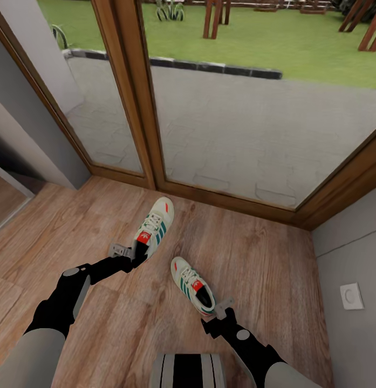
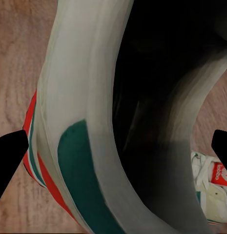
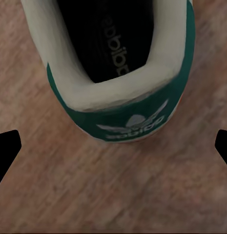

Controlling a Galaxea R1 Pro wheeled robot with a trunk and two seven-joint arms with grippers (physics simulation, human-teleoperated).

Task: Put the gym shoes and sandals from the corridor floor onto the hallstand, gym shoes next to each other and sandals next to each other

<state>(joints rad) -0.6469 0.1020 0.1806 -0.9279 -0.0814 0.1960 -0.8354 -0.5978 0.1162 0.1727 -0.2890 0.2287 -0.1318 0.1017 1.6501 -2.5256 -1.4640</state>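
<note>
Two white lace-up gym shoes w/ green stripes lie on light wood-plank corridor floor [image 1: 263, 258]. Left claw [image 1: 135, 254] spread around heel collar of far shoe [image 1: 154, 228]. Right claw [image 1: 220, 312] open, just behind heel of near shoe [image 1: 192, 284], not touching.

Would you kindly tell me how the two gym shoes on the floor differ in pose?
The left shoe lies farther away, toe toward the glass door; the right shoe lies nearer, toe angled toward the left shoe. The left gripper surrounds the left shoe's heel; the right gripper sits just behind the right shoe's heel. Both are upright.
</note>
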